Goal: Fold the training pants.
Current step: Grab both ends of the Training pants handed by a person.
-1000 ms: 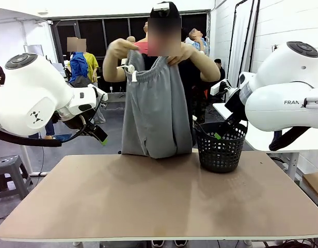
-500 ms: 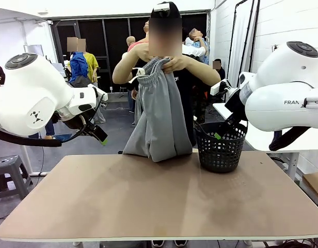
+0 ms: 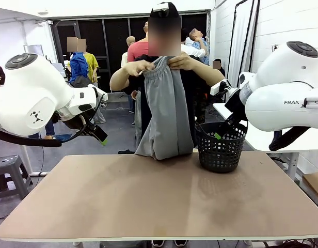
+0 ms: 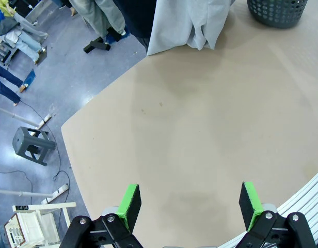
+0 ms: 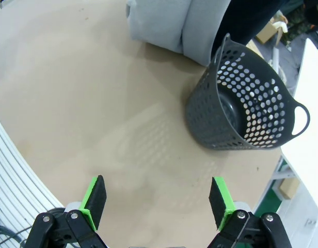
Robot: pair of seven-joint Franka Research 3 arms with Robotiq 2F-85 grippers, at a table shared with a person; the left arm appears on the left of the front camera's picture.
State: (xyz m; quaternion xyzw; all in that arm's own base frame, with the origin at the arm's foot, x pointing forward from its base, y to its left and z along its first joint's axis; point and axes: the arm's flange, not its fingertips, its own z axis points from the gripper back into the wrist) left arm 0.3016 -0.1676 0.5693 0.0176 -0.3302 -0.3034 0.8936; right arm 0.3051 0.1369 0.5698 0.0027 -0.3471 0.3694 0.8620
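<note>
Pinching the waistband (image 3: 160, 68), the person's hands (image 3: 182, 62) dangle the training pants (image 3: 164, 113); lay them flat, legs aligned, at the table's (image 3: 148, 206) 12 o'clock. The left gripper (image 4: 189, 204) and right gripper (image 5: 158, 199) stand spread, empty.

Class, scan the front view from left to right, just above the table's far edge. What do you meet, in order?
Left gripper → training pants → black basket
</note>
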